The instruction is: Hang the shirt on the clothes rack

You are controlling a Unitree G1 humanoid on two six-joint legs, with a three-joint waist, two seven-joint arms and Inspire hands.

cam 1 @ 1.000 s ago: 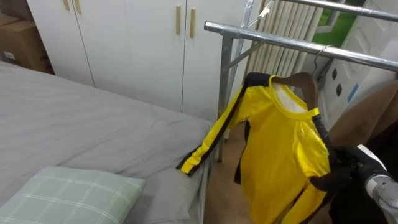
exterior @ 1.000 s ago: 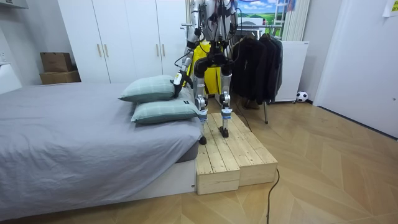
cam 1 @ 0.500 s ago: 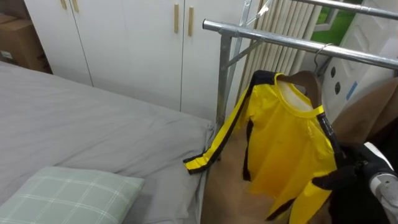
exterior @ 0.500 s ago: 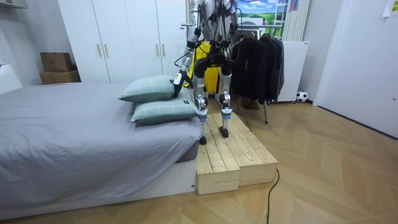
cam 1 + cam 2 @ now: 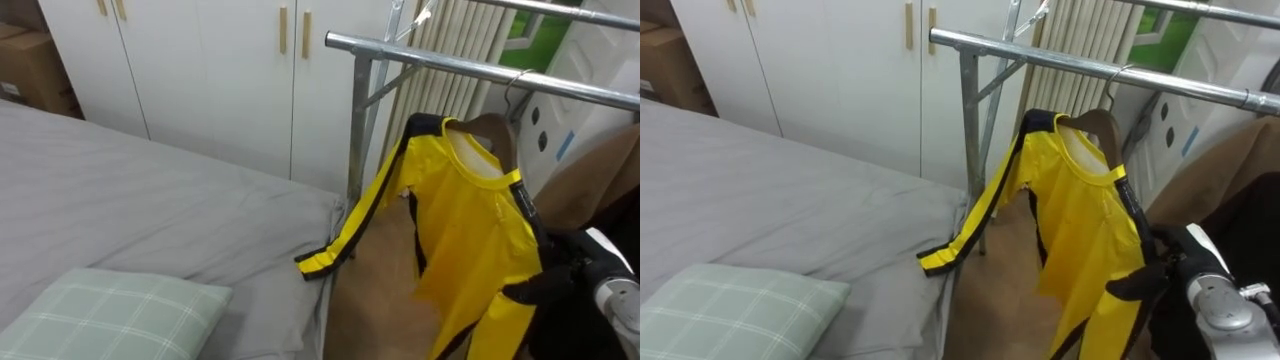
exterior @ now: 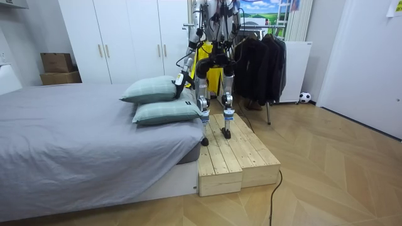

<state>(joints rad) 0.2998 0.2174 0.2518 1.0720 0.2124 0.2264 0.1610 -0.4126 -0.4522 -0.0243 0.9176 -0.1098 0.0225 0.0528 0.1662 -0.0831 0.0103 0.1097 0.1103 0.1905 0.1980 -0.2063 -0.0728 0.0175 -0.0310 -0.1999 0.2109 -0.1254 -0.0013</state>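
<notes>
On the metal rail (image 5: pixel 480 72) hung a black-trimmed yellow shirt (image 5: pixel 470 230), one sleeve reaching the bed (image 5: pixel 150 200) at its edge. Right robot hand (image 5: pixel 1175 258) sat at its side, half hidden; grip could not be told.

We stand on a low wooden platform (image 6: pixel 239 157) at the side of the big grey bed (image 6: pixel 75 138). Two green pillows (image 6: pixel 154 90) lie stacked on the bed just beside us. Right in front of us is the clothes rack (image 6: pixel 269 113), with a yellow shirt (image 6: pixel 213 77) and dark clothes (image 6: pixel 260 59) hanging on it. White cupboards (image 6: pixel 125 37) stand behind the bed, brown boxes (image 6: pixel 58 68) sit by the wall, and a small ball (image 6: pixel 304 98) lies on the floor.
</notes>
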